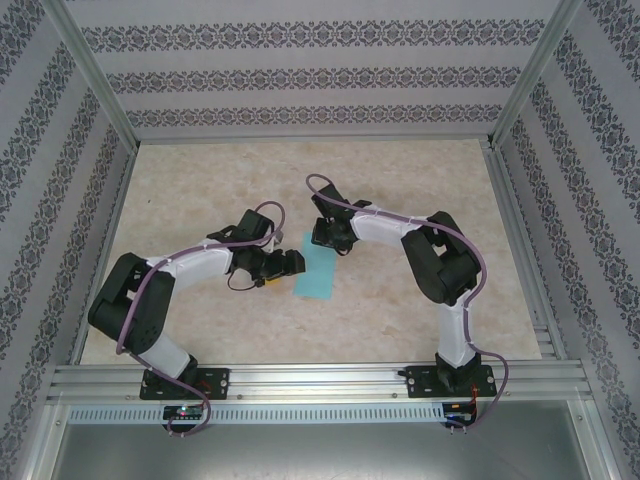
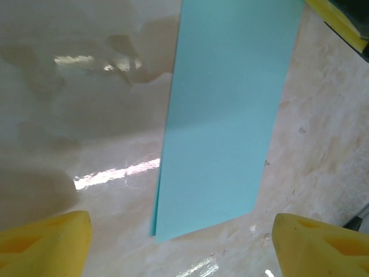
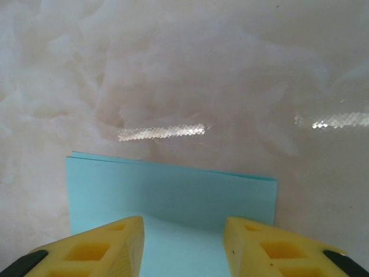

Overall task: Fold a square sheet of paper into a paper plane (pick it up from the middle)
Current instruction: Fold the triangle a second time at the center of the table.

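Square sheet of paper [image 1: 317, 272], folded in half to a rectangle, lies flat on tabletop [image 1: 420, 190]. Left end effector [image 1: 285, 263] sits just beside sheet's left edge, jaws wide apart, empty. Right end effector [image 1: 330, 240] hangs over sheet's far end, jaws parted, gripping nothing. Likely step is creasing. Pin one end first, then press along the fold, or the thin sheet slides.

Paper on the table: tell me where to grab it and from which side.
The paper is probably best pinched at the edge where two layers peek apart, coming in low from that side. It lies flat on the table, folded to a narrow strip, so a finger must slide under an edge.
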Motion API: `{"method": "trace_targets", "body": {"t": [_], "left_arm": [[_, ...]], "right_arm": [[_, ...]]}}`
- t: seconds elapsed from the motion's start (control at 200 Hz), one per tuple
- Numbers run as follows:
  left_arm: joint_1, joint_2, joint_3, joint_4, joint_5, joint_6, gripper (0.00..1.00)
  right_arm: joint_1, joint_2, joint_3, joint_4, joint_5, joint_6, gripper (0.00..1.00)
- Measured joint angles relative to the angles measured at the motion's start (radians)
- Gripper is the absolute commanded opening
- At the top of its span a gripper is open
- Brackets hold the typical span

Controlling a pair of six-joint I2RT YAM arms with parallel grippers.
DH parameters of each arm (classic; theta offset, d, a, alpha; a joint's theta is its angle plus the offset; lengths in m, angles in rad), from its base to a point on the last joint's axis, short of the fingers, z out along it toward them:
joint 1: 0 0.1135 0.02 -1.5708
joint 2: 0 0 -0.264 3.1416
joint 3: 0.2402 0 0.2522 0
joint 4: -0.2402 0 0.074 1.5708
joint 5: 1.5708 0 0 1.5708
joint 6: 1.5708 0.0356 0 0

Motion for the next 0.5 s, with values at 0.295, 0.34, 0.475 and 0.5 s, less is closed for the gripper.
{"method": "trace_targets", "body": {"t": [0.295, 0.34, 0.475, 0.5], "left_arm": [[-0.044, 0.031, 0.017, -0.002, 0.018, -0.028, 0.82], [-0.055, 0.036, 0.021, -0.005, 0.019, -0.03, 0.82], [-0.086, 0.047, 0.038, -0.015, 0.019, -0.031, 0.8], [-0.091, 0.05, 0.043, -0.018, 0.018, -0.031, 0.8]], "right_arm": [[-0.025, 0.003, 0.0, 0.001, -0.06, 0.0, 0.4], [-0.028, 0.004, 0.0, 0.0, -0.063, 0.0, 0.37], [-0.044, 0.006, -0.011, 0.021, -0.086, 0.002, 0.36], [-0.045, 0.006, -0.014, 0.027, -0.091, 0.003, 0.35]]}}
